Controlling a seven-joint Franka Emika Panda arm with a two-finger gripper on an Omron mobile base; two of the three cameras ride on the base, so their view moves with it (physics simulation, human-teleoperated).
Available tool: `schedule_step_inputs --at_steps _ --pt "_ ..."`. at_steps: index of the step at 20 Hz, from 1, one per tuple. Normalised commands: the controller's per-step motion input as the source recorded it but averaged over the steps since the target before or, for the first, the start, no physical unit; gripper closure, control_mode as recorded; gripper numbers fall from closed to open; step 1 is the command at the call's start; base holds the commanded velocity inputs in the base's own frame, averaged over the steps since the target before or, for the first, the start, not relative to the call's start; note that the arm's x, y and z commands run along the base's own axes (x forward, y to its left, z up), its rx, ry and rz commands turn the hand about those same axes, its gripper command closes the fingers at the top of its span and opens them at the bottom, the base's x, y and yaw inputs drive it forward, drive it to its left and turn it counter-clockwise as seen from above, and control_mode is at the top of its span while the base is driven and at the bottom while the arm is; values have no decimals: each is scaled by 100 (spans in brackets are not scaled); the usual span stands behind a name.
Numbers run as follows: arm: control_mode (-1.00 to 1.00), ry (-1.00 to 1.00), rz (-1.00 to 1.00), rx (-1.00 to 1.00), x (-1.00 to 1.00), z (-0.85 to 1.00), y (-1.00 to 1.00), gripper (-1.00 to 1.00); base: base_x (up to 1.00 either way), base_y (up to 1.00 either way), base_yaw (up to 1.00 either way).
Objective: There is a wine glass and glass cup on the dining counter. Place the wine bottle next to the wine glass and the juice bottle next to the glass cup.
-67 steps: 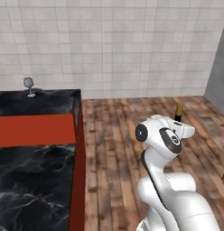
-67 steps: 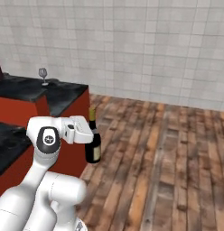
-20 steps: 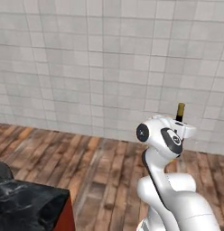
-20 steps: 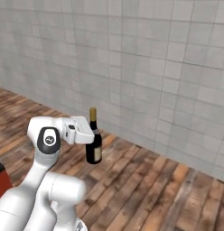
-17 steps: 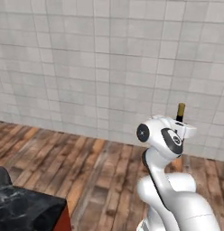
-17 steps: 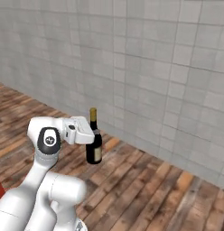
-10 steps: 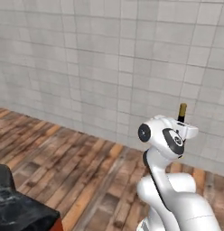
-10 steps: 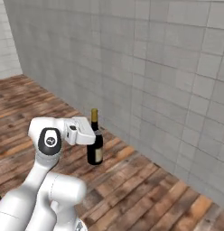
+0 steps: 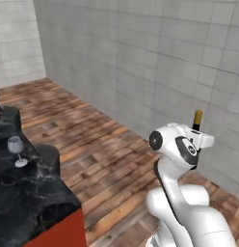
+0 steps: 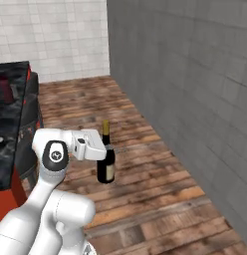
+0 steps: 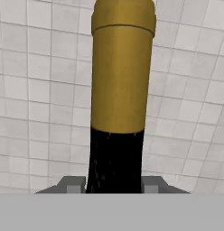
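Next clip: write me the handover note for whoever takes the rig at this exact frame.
End effector: shut on the wine bottle, held upright by the neck, above the wooden floor.
Wine glass: standing on the dining counter, nothing beside it yet.
A dark red bottle, probably the juice bottle, stands farther along the counter in the right base view; too blurred to be sure. Glass cup: not located.
Done: wine bottle picked up.
Left: set it down next to the wine glass, then place the juice bottle by the glass cup.
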Motion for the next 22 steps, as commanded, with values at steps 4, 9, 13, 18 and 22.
schedule_step_inputs --at_steps 4,9,13,18,22 --pt "100 0 0 0 0 0 0 100 42 -7 77" --pt "100 0 0 0 0 0 0 100 37 -25 59" --pt "100 0 0 0 0 0 0 100 38 -31 53" --pt "100 0 0 0 0 0 0 100 23 -59 23" --pt "100 0 0 0 0 0 0 100 19 -68 11"
